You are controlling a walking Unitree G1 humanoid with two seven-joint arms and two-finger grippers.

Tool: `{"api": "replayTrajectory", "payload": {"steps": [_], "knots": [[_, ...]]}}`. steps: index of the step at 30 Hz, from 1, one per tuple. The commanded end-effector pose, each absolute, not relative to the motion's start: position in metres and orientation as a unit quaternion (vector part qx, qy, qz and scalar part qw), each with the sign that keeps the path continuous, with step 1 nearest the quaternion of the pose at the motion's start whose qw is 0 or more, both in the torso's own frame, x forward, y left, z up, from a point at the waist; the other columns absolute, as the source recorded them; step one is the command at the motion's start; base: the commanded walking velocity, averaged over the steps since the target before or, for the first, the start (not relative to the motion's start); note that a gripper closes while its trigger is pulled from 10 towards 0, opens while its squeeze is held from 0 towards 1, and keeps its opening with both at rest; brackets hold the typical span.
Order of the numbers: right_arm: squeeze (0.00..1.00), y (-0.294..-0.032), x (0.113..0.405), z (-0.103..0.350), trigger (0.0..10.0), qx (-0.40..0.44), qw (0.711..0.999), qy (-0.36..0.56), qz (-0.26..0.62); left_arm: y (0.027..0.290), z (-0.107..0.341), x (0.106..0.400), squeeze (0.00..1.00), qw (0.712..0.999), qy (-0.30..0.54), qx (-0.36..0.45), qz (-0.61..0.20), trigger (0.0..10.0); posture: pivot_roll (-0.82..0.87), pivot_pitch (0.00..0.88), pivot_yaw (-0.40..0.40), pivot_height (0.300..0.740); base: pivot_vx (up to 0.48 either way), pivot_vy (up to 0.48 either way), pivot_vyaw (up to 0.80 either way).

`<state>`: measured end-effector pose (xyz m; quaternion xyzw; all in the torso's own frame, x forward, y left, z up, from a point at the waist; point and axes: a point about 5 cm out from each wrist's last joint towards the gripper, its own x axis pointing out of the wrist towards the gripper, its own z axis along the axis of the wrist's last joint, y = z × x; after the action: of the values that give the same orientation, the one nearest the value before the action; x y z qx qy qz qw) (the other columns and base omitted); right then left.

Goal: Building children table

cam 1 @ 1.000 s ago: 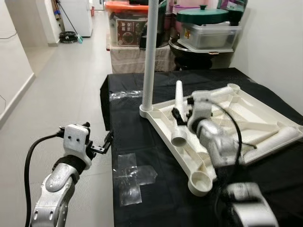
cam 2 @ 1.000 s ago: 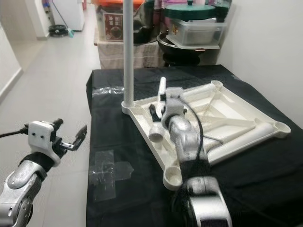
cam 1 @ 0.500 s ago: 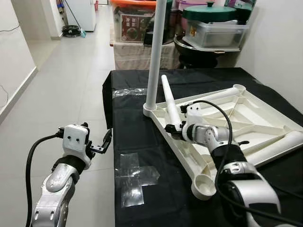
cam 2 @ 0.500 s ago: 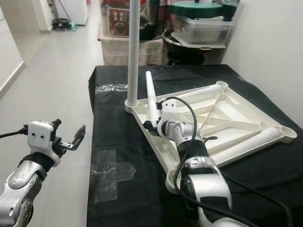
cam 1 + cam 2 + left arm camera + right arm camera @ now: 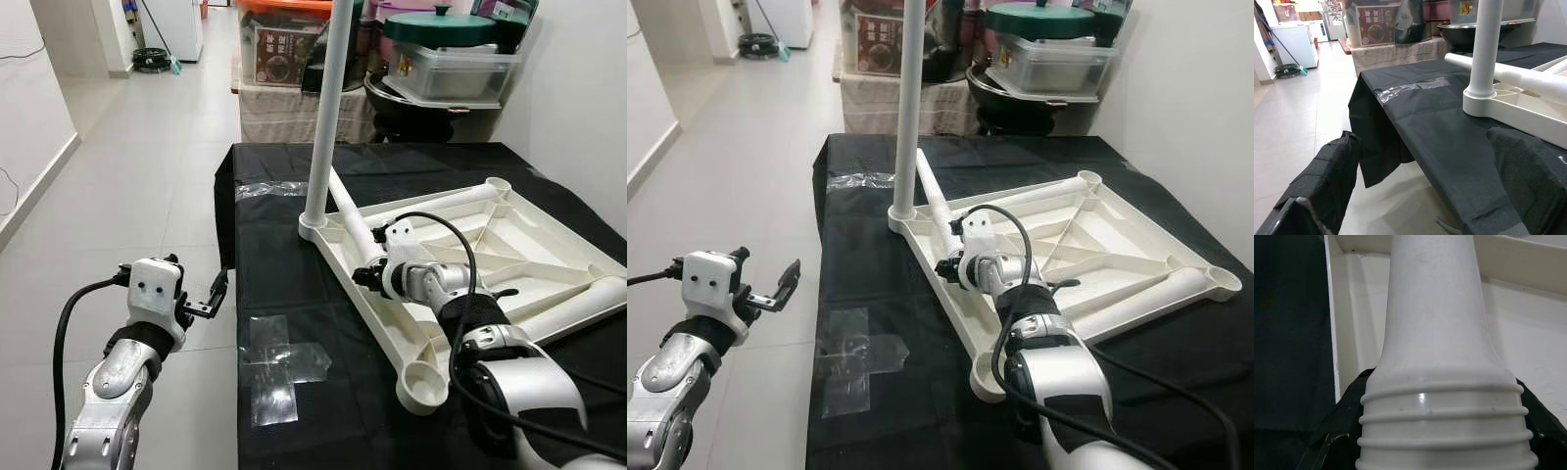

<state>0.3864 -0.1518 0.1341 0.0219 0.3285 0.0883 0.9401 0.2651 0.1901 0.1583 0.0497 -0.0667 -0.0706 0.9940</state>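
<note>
- One loose leg (image 5: 350, 217) is pinched near its ribbed, threaded end by the right gripper (image 5: 369, 277). Half a second ago it stood steeper; it is now laid lower, its far tip close by the base of the upright leg (image 5: 326, 117).
- Judgement: the threaded end has not been brought to a socket yet; re-aiming is probably still needed.
- One left gripper (image 5: 217, 292), fingers spread and holding nothing, is kept off the black-clothed table's (image 5: 294, 284) left edge, unchanged.
- Count, left of the tabletop first: two tape patches (image 5: 277, 364); one upturned white tabletop (image 5: 509, 245); one leg fitted upright at its near-left corner; one leg held; two legs lying along its rims (image 5: 446, 199) (image 5: 578, 299); one empty socket (image 5: 421, 382) at the near corner.
</note>
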Motion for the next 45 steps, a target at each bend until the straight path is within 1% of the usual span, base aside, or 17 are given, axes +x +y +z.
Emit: {"api": "replayTrajectory", "payload": {"steps": [1,8,12,16,17,18,20,23,24,27,29,31,32,34,36,42,45], "knots": [[0.00,-0.155,0.386,0.130,0.0,0.034,0.942,0.323,0.087,0.190,0.152,0.265,0.00,0.995,-0.054,0.051,-0.071,10.0,0.07,0.000,-0.124,0.740,0.000,0.000,0.00],[0.00,-0.158,0.387,0.131,0.0,0.029,0.948,0.309,0.077,0.190,0.152,0.266,0.00,0.994,-0.054,0.054,-0.073,10.0,0.06,0.000,-0.119,0.740,0.000,0.000,0.00],[0.00,-0.164,0.398,0.163,0.0,0.070,0.971,0.219,0.066,0.191,0.153,0.265,0.00,0.994,-0.054,0.056,-0.074,10.0,0.07,0.000,-0.110,0.740,0.000,0.000,0.00],[0.00,-0.168,0.400,0.173,0.0,0.064,0.977,0.196,0.062,0.191,0.153,0.264,0.00,0.994,-0.054,0.056,-0.074,10.0,0.07,0.000,-0.107,0.740,0.000,0.000,0.00],[0.00,-0.194,0.402,0.195,0.0,0.071,0.988,0.135,-0.009,0.191,0.154,0.264,0.00,0.994,-0.055,0.054,-0.080,10.0,0.06,0.000,-0.098,0.740,0.000,0.000,0.00],[0.00,-0.194,0.402,0.195,0.0,0.071,0.988,0.135,-0.009,0.191,0.154,0.264,0.00,0.994,-0.055,0.054,-0.080,10.0,0.06,0.000,-0.098,0.740,0.000,0.000,0.00],[0.00,-0.216,0.399,0.216,0.0,0.073,0.993,0.058,-0.067,0.189,0.158,0.267,0.00,0.993,-0.062,0.030,-0.092,10.0,0.06,0.000,-0.089,0.740,0.000,0.000,0.00],[0.00,-0.220,0.396,0.224,0.0,0.063,0.995,0.017,-0.079,0.188,0.162,0.268,0.00,0.993,-0.067,0.015,-0.100,10.0,0.05,0.000,-0.083,0.740,0.000,0.000,0.00],[0.00,-0.223,0.391,0.231,0.0,0.021,0.995,-0.032,-0.091,0.186,0.167,0.268,0.00,0.991,-0.074,-0.004,-0.114,10.0,0.05,0.000,-0.079,0.740,0.000,0.000,0.00],[0.00,-0.226,0.384,0.236,0.0,-0.020,0.991,-0.074,-0.108,0.184,0.171,0.268,0.00,0.989,-0.080,-0.016,-0.126,10.0,0.05,0.000,-0.077,0.740,0.000,0.000,0.00],[0.00,-0.251,0.365,0.231,0.0,-0.061,0.967,-0.114,-0.218,0.180,0.177,0.267,0.00,0.983,-0.089,-0.045,-0.152,10.0,0.05,0.000,-0.073,0.740,0.000,0.000,0.00],[0.00,-0.249,0.354,0.238,0.0,-0.091,0.953,-0.166,-0.235,0.178,0.181,0.266,0.00,0.980,-0.097,-0.066,-0.164,10.0,0.05,0.000,-0.069,0.740,0.000,0.000,0.00],[0.00,-0.232,0.343,0.253,0.0,-0.160,0.932,-0.250,-0.208,0.177,0.187,0.266,0.00,0.974,-0.109,-0.095,-0.177,10.0,0.04,0.000,-0.061,0.740,0.000,0.000,0.00],[0.00,-0.232,0.343,0.253,0.0,-0.160,0.932,-0.250,-0.208,0.177,0.187,0.266,0.00,0.974,-0.109,-0.095,-0.177,10.0,0.04,0.000,-0.061,0.740,0.000,0.000,0.00],[0.00,-0.195,0.325,0.266,0.0,-0.253,0.885,-0.369,-0.129,0.175,0.195,0.265,0.00,0.964,-0.125,-0.130,-0.195,10.0,0.04,0.000,-0.056,0.740,0.000,0.000,0.00],[0.00,-0.177,0.314,0.264,0.0,-0.265,0.859,-0.427,-0.096,0.175,0.198,0.265,0.00,0.958,-0.128,-0.137,-0.217,10.0,0.05,0.000,-0.070,0.740,0.000,0.000,0.00],[0.00,-0.150,0.302,0.268,0.0,-0.270,0.827,-0.491,-0.037,0.174,0.202,0.262,0.00,0.949,-0.137,-0.175,-0.223,10.0,0.05,0.000,-0.068,0.740,0.000,0.000,0.00]]}}
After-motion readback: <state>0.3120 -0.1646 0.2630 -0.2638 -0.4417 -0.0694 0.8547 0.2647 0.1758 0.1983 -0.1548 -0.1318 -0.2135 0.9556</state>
